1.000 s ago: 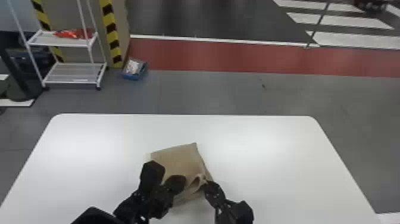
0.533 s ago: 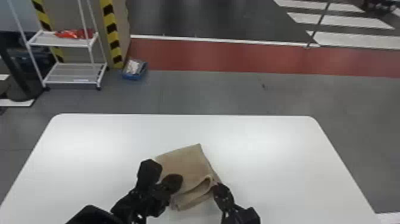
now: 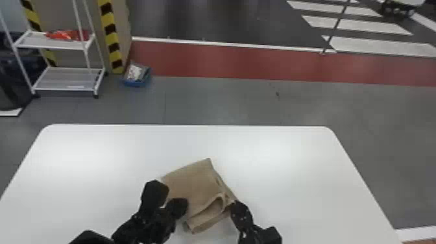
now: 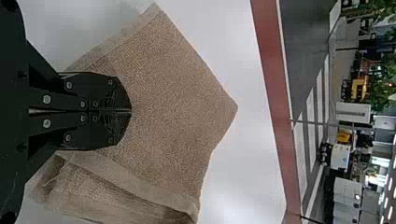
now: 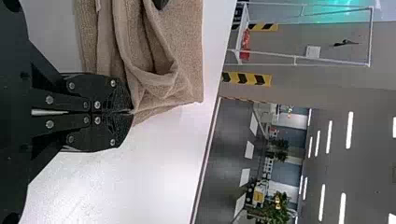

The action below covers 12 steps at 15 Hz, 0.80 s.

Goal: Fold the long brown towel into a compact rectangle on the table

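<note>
Towel [image 3: 189,185], brown and folded down to a small stack, lies askew near the middle of my white table [image 3: 97,168], its near part between my two arms. I judge the folding to be well along: the cloth takes up only a small part of the tabletop, and its far portion looks fairly flat. What is left, as far as I can see, is the near side, where a raised loop [image 5: 166,79] stands open and the layers do not line up. The outline is closer to a slanted four-sided patch than to a neat rectangle, so I would expect to lay that loop down, press it and square the edges.

My right gripper [image 5: 130,112] has its fingers clamped on the towel at one edge, with creases running to the tips. My left gripper [image 4: 128,112] has its fingers together over the smooth part of the cloth; whether a bit of fabric is caught beneath the tips, I cannot tell.

Counting up: one towel, one table, two grippers. Beyond the table I count one white shelf rack [image 3: 61,81], one red packet [image 3: 66,35] on its upper shelf, and one blue bin [image 3: 136,83] on the floor beside it.
</note>
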Each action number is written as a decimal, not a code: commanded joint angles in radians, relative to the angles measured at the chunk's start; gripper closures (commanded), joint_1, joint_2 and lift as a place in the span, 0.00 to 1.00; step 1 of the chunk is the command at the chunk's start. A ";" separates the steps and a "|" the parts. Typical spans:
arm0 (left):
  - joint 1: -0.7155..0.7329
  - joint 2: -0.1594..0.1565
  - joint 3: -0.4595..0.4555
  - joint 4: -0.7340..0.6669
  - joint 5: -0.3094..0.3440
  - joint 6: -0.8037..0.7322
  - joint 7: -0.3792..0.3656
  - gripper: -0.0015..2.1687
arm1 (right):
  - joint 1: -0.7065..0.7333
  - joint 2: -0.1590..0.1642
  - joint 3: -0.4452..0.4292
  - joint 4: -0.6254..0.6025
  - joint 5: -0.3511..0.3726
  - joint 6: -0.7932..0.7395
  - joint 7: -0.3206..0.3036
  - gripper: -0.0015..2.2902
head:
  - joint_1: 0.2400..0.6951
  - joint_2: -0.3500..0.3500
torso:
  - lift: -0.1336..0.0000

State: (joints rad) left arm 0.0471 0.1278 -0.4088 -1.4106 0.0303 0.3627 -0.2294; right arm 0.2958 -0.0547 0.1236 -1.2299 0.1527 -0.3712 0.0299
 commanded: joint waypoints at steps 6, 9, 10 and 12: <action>0.001 -0.004 -0.008 -0.001 -0.016 0.029 0.002 0.92 | 0.017 -0.002 -0.016 -0.022 -0.024 0.027 -0.050 0.55 | 1.00 0.24 | 1.00; -0.007 -0.004 -0.008 0.001 -0.015 0.032 0.002 0.92 | 0.016 -0.004 -0.015 -0.025 -0.013 0.039 -0.057 0.20 | 1.00 0.22 | 1.00; -0.007 -0.004 -0.005 0.001 -0.015 0.035 -0.001 0.92 | 0.017 -0.004 -0.009 -0.034 -0.012 0.048 -0.056 0.07 | 1.00 0.22 | 1.00; -0.007 -0.002 0.004 -0.001 -0.009 0.032 -0.008 0.92 | 0.037 -0.007 -0.012 -0.089 -0.025 0.054 -0.041 0.03 | 1.00 0.23 | 1.00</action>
State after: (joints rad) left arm 0.0401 0.1243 -0.4115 -1.4103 0.0167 0.3959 -0.2356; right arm 0.3174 -0.0592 0.1136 -1.2788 0.1376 -0.3189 -0.0177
